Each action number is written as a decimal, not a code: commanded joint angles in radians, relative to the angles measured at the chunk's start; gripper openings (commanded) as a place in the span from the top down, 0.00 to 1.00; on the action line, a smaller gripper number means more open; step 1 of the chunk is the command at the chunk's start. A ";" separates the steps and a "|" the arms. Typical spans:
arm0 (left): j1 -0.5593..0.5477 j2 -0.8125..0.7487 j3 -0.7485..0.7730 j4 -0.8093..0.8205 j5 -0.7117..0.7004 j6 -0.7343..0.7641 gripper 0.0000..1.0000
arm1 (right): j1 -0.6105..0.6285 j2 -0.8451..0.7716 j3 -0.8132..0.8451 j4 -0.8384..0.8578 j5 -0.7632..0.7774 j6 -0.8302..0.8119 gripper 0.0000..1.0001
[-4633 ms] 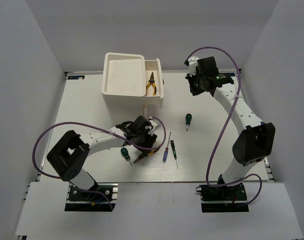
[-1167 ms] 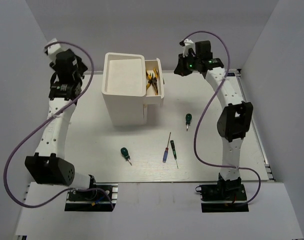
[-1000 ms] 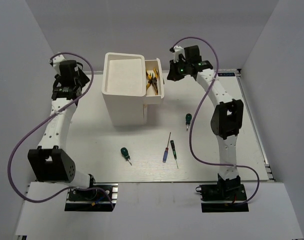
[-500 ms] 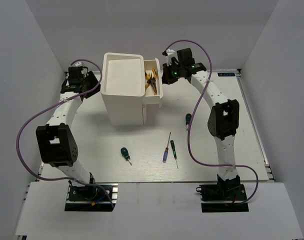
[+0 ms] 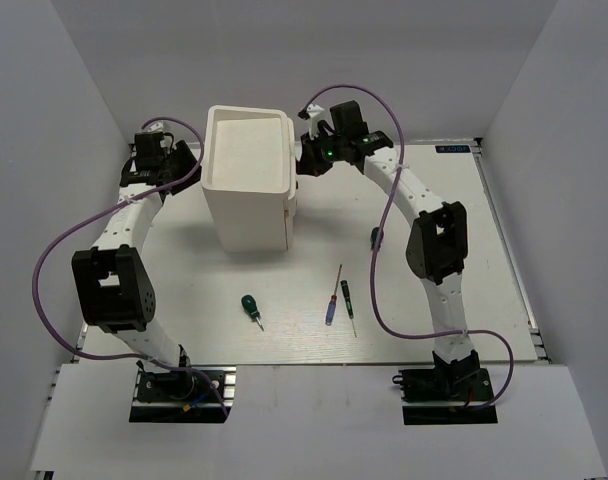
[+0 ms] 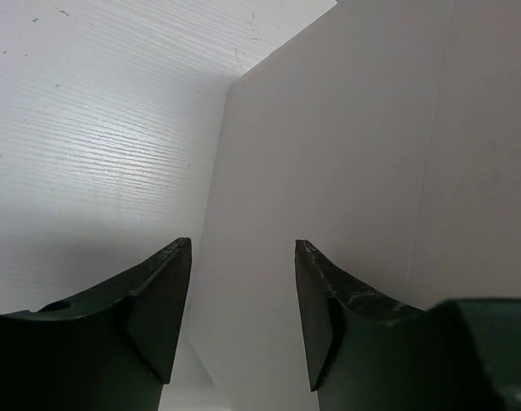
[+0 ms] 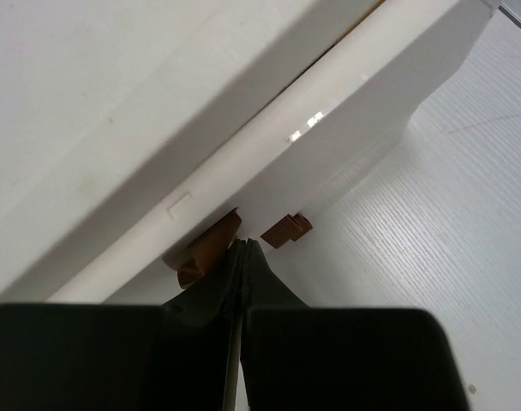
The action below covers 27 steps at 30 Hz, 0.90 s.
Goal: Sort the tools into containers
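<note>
Only the right wrist view shows the right gripper [image 7: 244,246] with its fingers pressed together, tips at a white drawer front [image 7: 346,111] between two brown knobs [image 7: 205,247] (one half hidden). Overhead, both arms reach far and flank the cabinet [image 5: 252,205]. The left gripper [image 6: 242,300], fingers spread, faces its left wall. A blue-handled screwdriver [image 5: 331,308], a black-handled screwdriver [image 5: 346,292] and a green-handled screwdriver [image 5: 249,303] lie nearer, well apart from both grippers.
</note>
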 commanded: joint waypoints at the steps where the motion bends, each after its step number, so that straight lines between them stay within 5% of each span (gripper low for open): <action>1: -0.025 -0.009 0.008 0.007 0.079 -0.003 0.38 | 0.051 -0.004 0.031 0.008 -0.101 0.008 1.00; 18: -0.025 -0.019 -0.010 0.007 0.097 -0.003 0.38 | 0.075 0.002 0.029 0.100 -0.308 0.072 1.00; 24: -0.025 -0.029 -0.021 -0.013 0.054 -0.003 0.25 | 0.076 -0.041 -0.018 0.048 0.046 -0.023 1.00; 27: -0.025 -0.040 -0.032 -0.022 0.033 -0.003 0.20 | 0.061 -0.085 -0.103 0.036 0.081 -0.133 1.00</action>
